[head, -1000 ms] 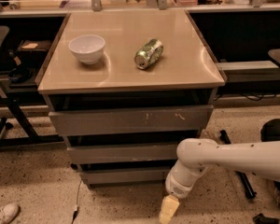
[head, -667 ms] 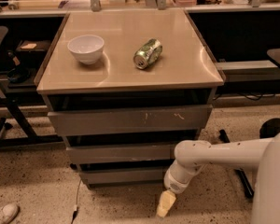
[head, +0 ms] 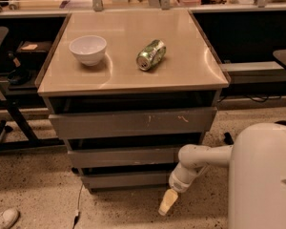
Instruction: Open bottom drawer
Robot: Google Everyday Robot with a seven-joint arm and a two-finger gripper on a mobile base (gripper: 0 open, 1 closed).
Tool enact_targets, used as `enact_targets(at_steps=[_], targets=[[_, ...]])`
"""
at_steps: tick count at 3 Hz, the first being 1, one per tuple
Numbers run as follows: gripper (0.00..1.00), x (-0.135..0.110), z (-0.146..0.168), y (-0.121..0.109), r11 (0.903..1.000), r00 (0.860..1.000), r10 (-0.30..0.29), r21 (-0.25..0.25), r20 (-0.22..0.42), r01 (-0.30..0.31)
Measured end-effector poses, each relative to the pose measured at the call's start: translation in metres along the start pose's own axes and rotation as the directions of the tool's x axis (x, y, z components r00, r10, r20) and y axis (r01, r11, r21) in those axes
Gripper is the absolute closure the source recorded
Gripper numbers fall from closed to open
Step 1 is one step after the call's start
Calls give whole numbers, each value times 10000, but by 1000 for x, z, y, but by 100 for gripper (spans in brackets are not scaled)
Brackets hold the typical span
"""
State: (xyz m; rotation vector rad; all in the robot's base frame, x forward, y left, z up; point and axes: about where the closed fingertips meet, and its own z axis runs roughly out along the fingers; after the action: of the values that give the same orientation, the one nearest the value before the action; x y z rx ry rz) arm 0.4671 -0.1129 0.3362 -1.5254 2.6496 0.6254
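The bottom drawer point(head: 126, 179) is the lowest grey front strip of the cabinet, plain and with a dark gap between it and the middle front point(head: 126, 156). The top front point(head: 133, 123) bears pale scratch marks. My gripper point(head: 167, 202) hangs on the white arm, low near the floor, just in front of and below the bottom drawer's right end. It points down and to the left and holds nothing that I can see.
On the cabinet's tan top point(head: 190, 75) stand a white bowl point(head: 87, 49) and a green can point(head: 151, 55) lying on its side. A chair base point(head: 9, 123) is at the left, a white shoe point(head: 2, 218) on the floor, a cable point(head: 78, 209) below the cabinet.
The view has not shifted; my arm's body fills more of the right side. The gripper stays low by the bottom drawer's right end. The drawers have not moved.
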Motion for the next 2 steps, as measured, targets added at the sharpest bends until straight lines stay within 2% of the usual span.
enact_targets(at_steps=[1,2], targets=[[0,-3,3,-6,10000,10000,59,30,78,-59],[0,-5,21,-16,9997,9994,-40,238,355,32]])
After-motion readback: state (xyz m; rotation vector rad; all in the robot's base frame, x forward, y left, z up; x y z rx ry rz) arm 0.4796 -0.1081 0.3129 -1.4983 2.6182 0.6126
